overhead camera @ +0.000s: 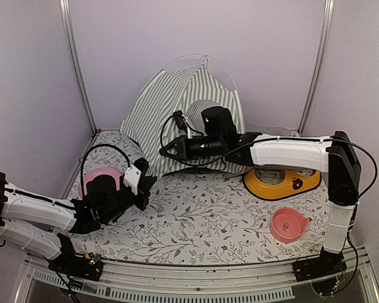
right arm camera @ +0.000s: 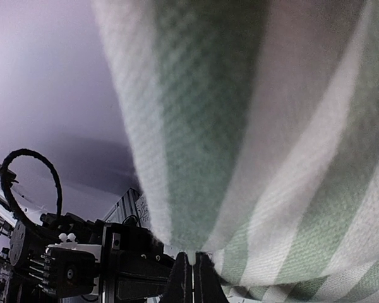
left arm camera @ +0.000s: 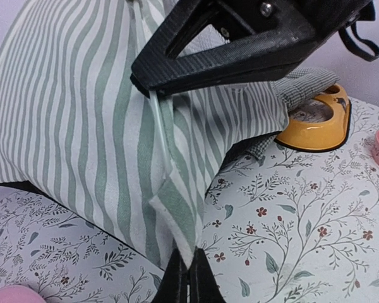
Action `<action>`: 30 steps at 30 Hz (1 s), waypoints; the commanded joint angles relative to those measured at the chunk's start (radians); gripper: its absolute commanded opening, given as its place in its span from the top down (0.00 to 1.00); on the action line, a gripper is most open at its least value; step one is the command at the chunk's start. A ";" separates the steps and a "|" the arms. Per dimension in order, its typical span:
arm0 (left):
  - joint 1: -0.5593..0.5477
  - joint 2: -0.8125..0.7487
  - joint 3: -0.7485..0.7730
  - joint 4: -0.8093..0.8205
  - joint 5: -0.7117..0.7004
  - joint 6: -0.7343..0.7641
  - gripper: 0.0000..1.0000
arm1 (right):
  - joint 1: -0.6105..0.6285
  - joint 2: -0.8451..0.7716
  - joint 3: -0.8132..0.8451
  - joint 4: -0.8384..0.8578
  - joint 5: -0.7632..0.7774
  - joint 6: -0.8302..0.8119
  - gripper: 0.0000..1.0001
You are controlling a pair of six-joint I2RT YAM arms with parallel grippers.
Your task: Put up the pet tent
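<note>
Left of the pet tent [overhead camera: 170, 107], a half-hidden pink bowl [overhead camera: 96, 175] sits behind my left arm on the floral worktop [overhead camera: 202, 214]. My left end effector [left arm camera: 189, 265] is closed at the tent's lower front corner, and the striped hem runs down into its tips. The tent stands at the back middle of the worktop, slumped and tilted, its grey-green and white fabric hanging in folds. My right end effector [overhead camera: 167, 150] is clamped on the tent's front edge higher up, where a thin white pole shows at the fold. Right of the tent lies a yellow double feeder [overhead camera: 281, 183], a gingham cushion [left arm camera: 303, 82] just behind it. A small pink bowl [overhead camera: 287, 224] sits nearer my right base.
</note>
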 commanded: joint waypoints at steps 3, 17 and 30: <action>0.005 -0.004 -0.035 -0.126 0.038 -0.009 1.00 | -0.077 -0.056 -0.017 0.085 0.072 0.010 1.00; 0.043 -0.035 -0.023 -0.128 0.120 -0.021 1.00 | -0.038 -0.051 -0.044 0.076 0.119 -0.014 1.00; 0.053 -0.028 0.023 -0.148 0.141 -0.026 1.00 | 0.010 -0.003 -0.003 0.054 0.103 -0.021 1.00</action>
